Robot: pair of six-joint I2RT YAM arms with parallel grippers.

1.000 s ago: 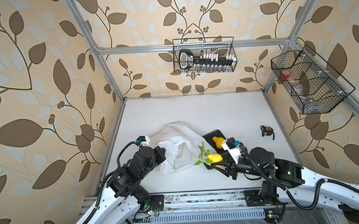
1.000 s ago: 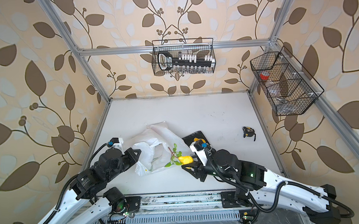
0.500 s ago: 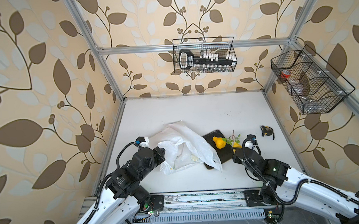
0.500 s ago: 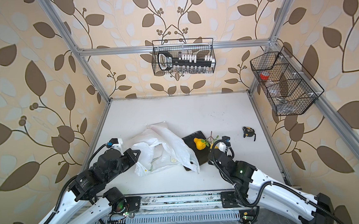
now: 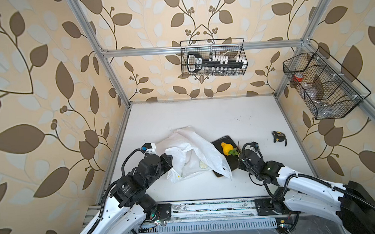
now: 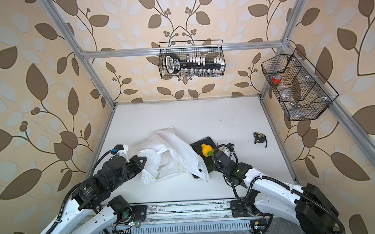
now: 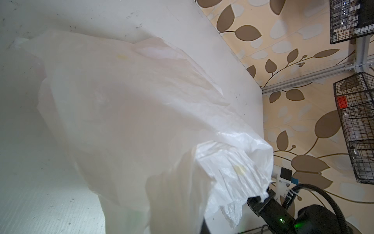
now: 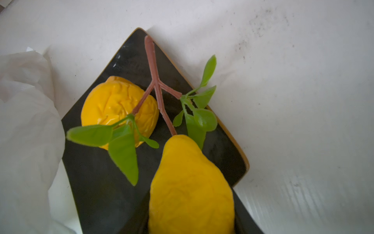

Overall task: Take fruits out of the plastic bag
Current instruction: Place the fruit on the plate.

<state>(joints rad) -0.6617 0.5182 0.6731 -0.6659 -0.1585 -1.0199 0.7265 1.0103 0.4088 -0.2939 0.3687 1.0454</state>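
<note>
Left jaws: clenched, apparently on a bunched edge of the plastic bag [image 5: 197,150] [image 6: 179,149], with the pinch itself buried under film in the left wrist view [image 7: 141,111]. Right jaws: hidden beneath the right arm [image 5: 251,160] in both top views but showing at the bottom edge of the right wrist view, grasping the near lemon from either side.

Bag crumpled on the white worktop [image 5: 204,116], left of centre. One end drawn up against the tip of the left arm [image 5: 145,169], and a long fold draped over the near side of the black tray [image 5: 223,139]. Pale round shape [image 5: 201,164] showing through the film, too faint to name.

Two lemons out of the bag, the near one bearing a forked brown twig [image 8: 154,81] with green leaves [image 8: 123,154]. Far lemon [image 8: 113,101] [image 5: 226,148] [image 6: 205,149] lying on the tray [image 8: 97,192], just beside the bag's edge [image 8: 24,121], plain in both top views. Near lemon [image 8: 190,186] large and close to the camera in the right wrist view, over the tray, covered by the arm from above. Twig end reaching the tray's far corner.

Small black-and-yellow tape measure [image 5: 278,136] [image 6: 260,137] alone on the worktop, well apart from the tray, toward the right wall. Back basket [image 5: 213,58] and side basket [image 5: 323,84], both black wire, hung on the walls above the worktop
</note>
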